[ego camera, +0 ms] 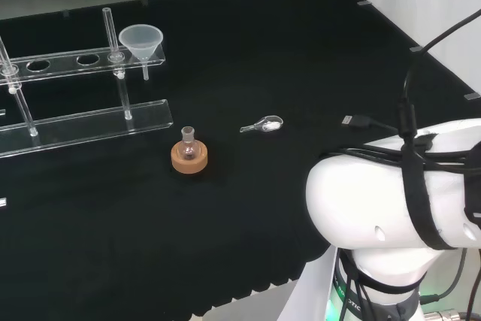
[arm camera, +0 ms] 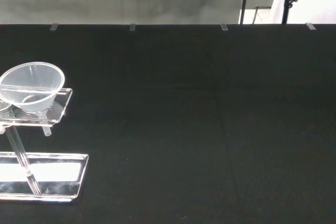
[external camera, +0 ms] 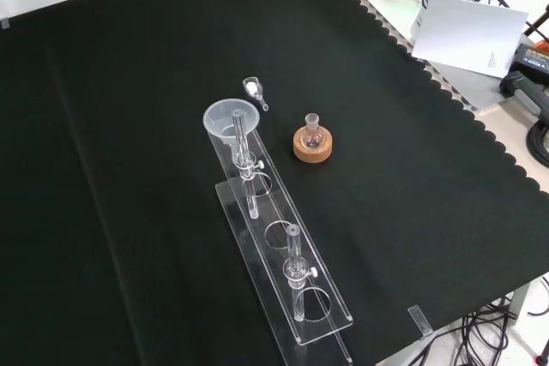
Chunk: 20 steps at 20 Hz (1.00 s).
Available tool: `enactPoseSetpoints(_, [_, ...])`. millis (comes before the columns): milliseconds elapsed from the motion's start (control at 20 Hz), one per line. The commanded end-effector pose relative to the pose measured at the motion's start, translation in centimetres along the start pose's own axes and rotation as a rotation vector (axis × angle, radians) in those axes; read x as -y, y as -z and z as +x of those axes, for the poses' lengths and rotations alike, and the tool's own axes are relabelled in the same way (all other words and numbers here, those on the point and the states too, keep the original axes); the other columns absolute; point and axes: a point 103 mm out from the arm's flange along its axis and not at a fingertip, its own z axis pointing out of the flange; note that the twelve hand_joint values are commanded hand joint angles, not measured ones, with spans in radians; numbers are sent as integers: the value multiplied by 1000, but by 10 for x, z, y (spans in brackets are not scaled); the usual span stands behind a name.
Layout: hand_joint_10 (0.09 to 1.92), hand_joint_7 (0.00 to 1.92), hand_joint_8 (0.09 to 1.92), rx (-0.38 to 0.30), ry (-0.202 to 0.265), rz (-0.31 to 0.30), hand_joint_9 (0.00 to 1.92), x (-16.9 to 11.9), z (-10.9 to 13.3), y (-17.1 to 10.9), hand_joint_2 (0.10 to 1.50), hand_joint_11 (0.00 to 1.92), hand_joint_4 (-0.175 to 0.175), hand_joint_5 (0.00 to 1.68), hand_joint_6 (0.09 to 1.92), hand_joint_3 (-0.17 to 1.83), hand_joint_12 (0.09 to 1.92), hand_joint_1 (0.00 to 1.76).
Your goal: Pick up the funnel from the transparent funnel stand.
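Note:
A clear plastic funnel (ego camera: 141,40) sits in the end hole of the transparent funnel stand (ego camera: 83,122), its spout hanging below the upper shelf. In the front view the funnel (external camera: 230,117) is at the stand's (external camera: 283,267) far end. The wrist view has the funnel (arm camera: 32,86) resting upright in the stand's shelf (arm camera: 59,109), some way off across the cloth.
A small round flask (ego camera: 188,149) on a cork ring (ego camera: 189,159) stands just right of the stand in the head view. A small clear scoop (ego camera: 264,124) lies further right. A black cable plug (ego camera: 352,121) hangs in the air near the white arm link (ego camera: 391,201).

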Motion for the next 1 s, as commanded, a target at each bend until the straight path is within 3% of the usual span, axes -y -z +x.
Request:
enactPoseSetpoints(50, [662,41,497,10,7,2,10,-3,2,-2,448,0,51,18,87,395,1269,398])
enactPoseSetpoints(200, [659,36,458,21,26,27,1,-12,6,-6,524,0,61,2,87,235,1288,401])
enactPoseSetpoints(450, [567,17,431,10,90,47,0,-30,15,-9,566,0,62,0,87,150,1242,421])
enactPoseSetpoints(650, [356,0,377,-17,135,60,0,-45,22,-11,587,0,56,0,87,109,1110,431])
enactPoseSetpoints(700, [260,0,359,-17,147,66,0,-48,24,-13,593,0,53,0,87,97,1008,431])
enactPoseSetpoints(800, [87,5,163,-25,171,89,0,-56,30,-16,607,0,57,0,87,72,542,431])
enactPoseSetpoints(900, [87,1,87,-29,190,104,0,-62,35,-18,607,0,69,0,87,52,155,426])
enactPoseSetpoints(1000, [87,0,87,-30,208,110,0,-68,39,-21,604,0,74,0,87,43,87,421])
